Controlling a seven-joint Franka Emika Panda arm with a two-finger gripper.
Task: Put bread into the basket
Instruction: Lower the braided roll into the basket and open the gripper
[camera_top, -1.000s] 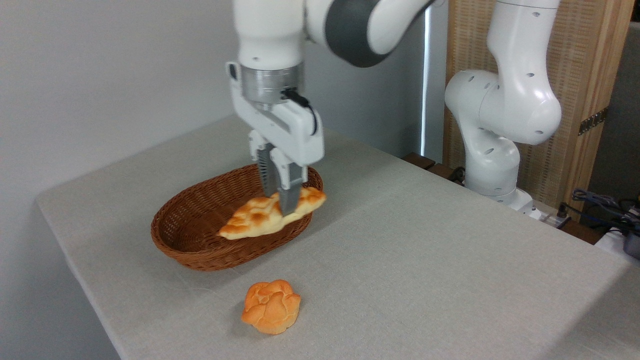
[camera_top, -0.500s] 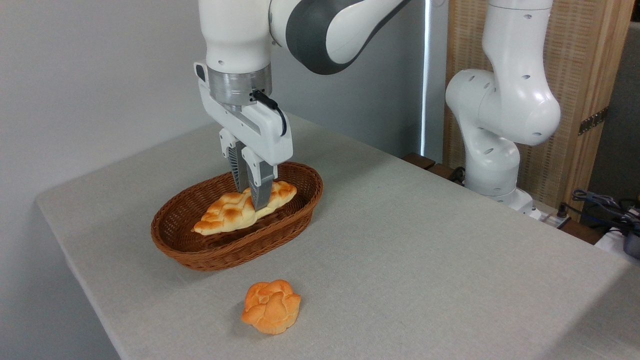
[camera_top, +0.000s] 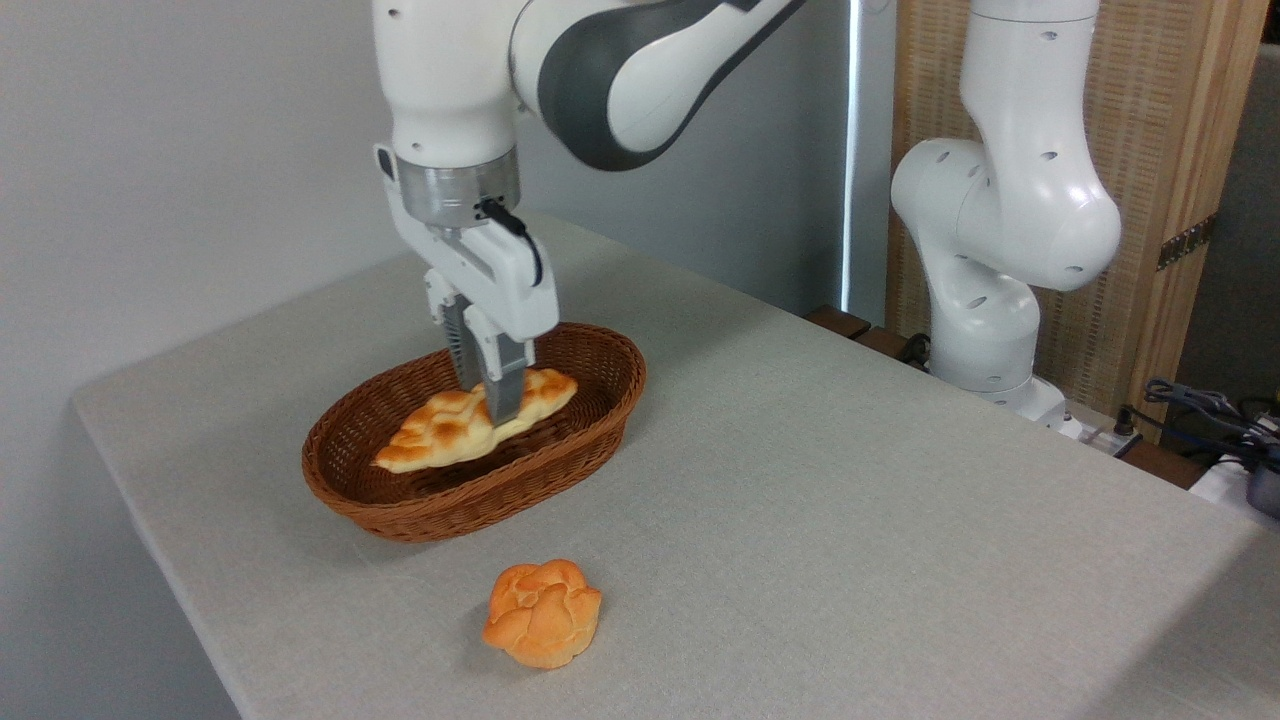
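The long braided bread (camera_top: 440, 432), pale golden with browned patches, hangs lengthwise over the inside of the oval reddish-brown wicker basket (camera_top: 560, 455). My gripper (camera_top: 492, 405) points straight down and is shut on the bread near its right half. The loaf's left tip dips toward the basket floor; I cannot tell whether it touches.
A small round orange knotted bun (camera_top: 543, 612) lies on the grey table (camera_top: 850, 520) in front of the basket. The arm's white base (camera_top: 985, 300) stands at the table's far right edge, with cables beyond it. A wall runs along the left.
My gripper has carried the bread leftward and down, from above the basket's front right rim to over its inside. The bun and basket have not moved.
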